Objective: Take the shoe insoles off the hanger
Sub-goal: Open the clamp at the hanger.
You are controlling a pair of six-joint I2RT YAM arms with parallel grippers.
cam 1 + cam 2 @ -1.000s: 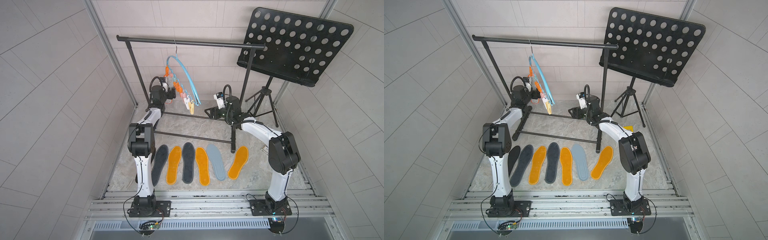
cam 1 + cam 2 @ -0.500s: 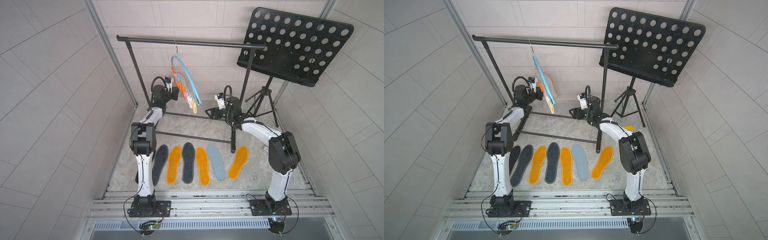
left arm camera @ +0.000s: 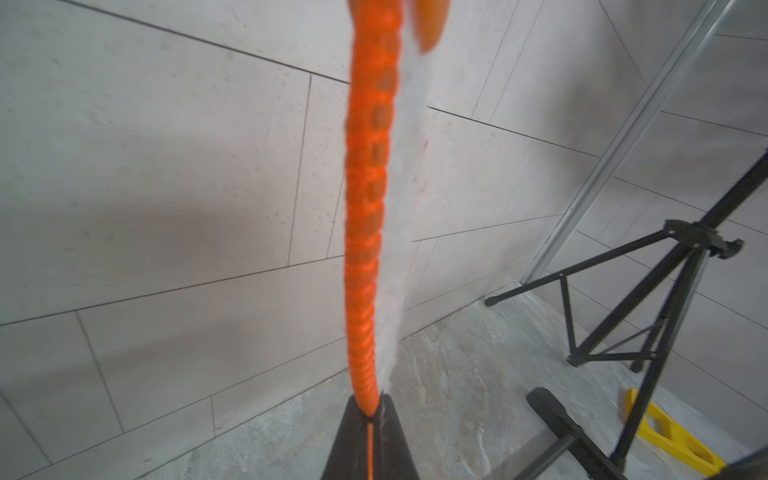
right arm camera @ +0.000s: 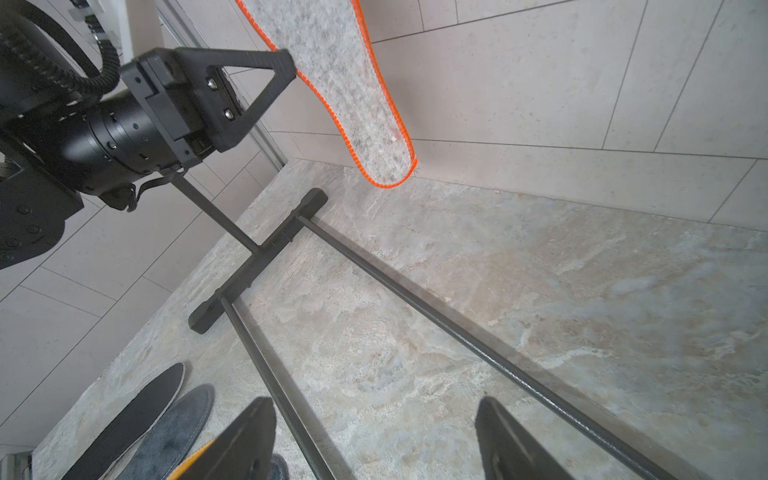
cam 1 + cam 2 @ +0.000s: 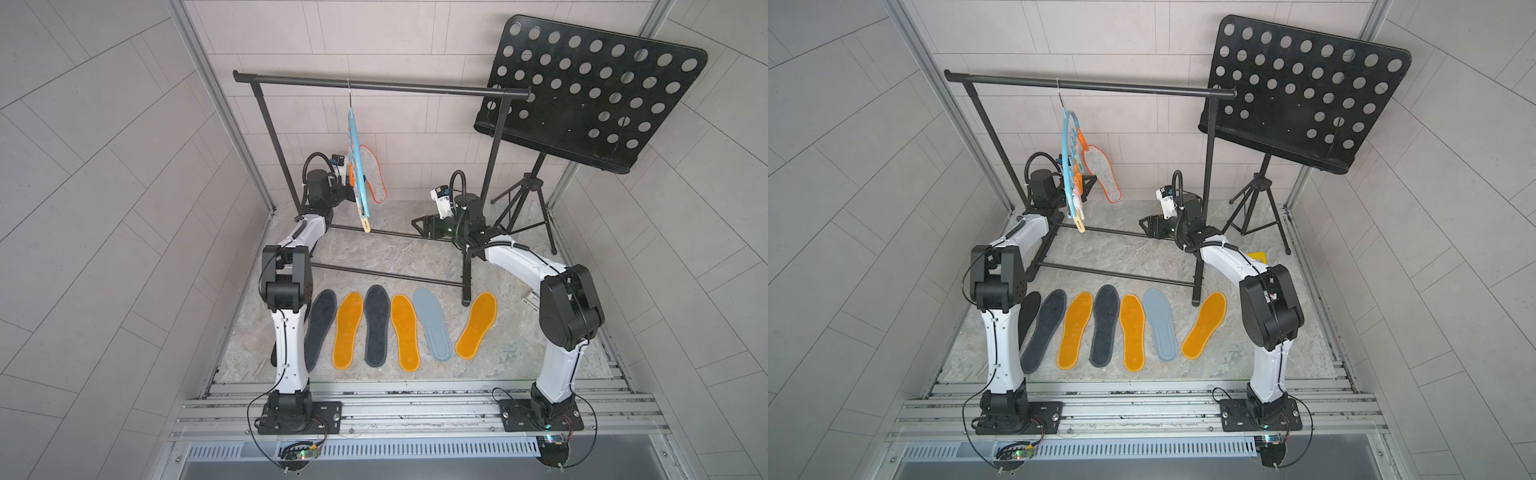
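Left end effector (image 3: pixel 371 409) clenched on orange-rimmed insole (image 4: pixel 345 83) — right end effector (image 4: pixel 374 419) spread apart.

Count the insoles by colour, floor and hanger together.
Orange-yellow insoles: 3
Dark grey insoles: 2
Black insole: 1
Light grey-blue insole: 1
Orange-edged insole, on the hanger: 1
Total: 8

The hanging insole (image 5: pixel 1102 172) is speckled pale grey with an orange edge; the hanger (image 5: pixel 354 137) is light blue. On the mottled grey-beige floor (image 5: pixel 374 257) lie three orange-yellow insoles (image 5: pixel 348 330), two dark grey insoles (image 5: pixel 376 328), a grey-blue insole (image 5: pixel 433 328) and a black insole (image 5: pixel 1029 316). The music stand (image 5: pixel 582 91) is black, dotted with round holes.
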